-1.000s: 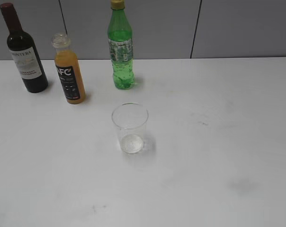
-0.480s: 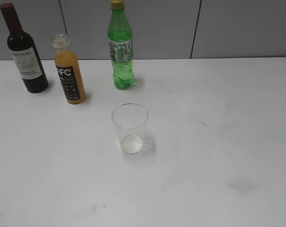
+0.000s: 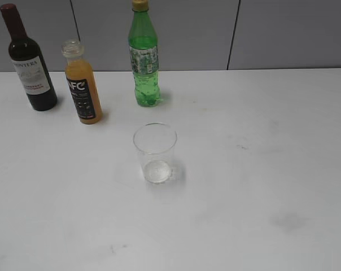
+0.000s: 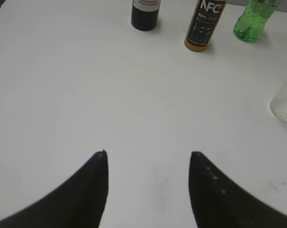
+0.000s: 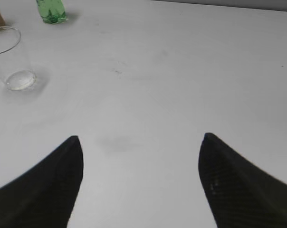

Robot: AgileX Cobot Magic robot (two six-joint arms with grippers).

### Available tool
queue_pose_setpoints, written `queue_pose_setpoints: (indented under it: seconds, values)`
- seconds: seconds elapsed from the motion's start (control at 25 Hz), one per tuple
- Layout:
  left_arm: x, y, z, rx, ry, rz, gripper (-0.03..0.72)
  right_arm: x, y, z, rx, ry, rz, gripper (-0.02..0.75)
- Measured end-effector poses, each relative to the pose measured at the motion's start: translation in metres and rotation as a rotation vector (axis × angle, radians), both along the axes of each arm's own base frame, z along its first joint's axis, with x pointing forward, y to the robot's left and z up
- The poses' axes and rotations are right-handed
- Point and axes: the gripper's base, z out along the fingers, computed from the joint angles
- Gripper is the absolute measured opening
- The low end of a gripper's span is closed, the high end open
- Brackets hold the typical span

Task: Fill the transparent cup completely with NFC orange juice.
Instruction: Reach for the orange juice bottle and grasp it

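White bench [image 3: 261,169] is carrying an empty cup [image 3: 154,152] mid-frame, juice [image 3: 83,84] upper left; both grippers [image 4: 148,156] [image 5: 141,137] are gaping, holding nothing.

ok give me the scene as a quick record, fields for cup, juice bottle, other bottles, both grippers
cup: transparent cup, upright, empty, mid-table
juice: NFC orange juice, upright, cap off, nearly full, behind and left of the cup
other bottles: wine bottle far left; green soda bottle behind the cup, capped
left gripper: open, holding nothing, above bare table
right gripper: open, holding nothing
pouring: not started
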Motion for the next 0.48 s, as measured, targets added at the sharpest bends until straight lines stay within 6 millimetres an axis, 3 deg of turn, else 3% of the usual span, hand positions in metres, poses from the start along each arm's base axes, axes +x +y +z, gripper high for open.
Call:
queue_pose_setpoints:
  seconds: [0.48]
  values:
    - [0.0,0.0,0.0,0.0,0.0,0.0,0.421,0.0001,-0.0001,0.0,0.002,0.0,-0.019,0.587]
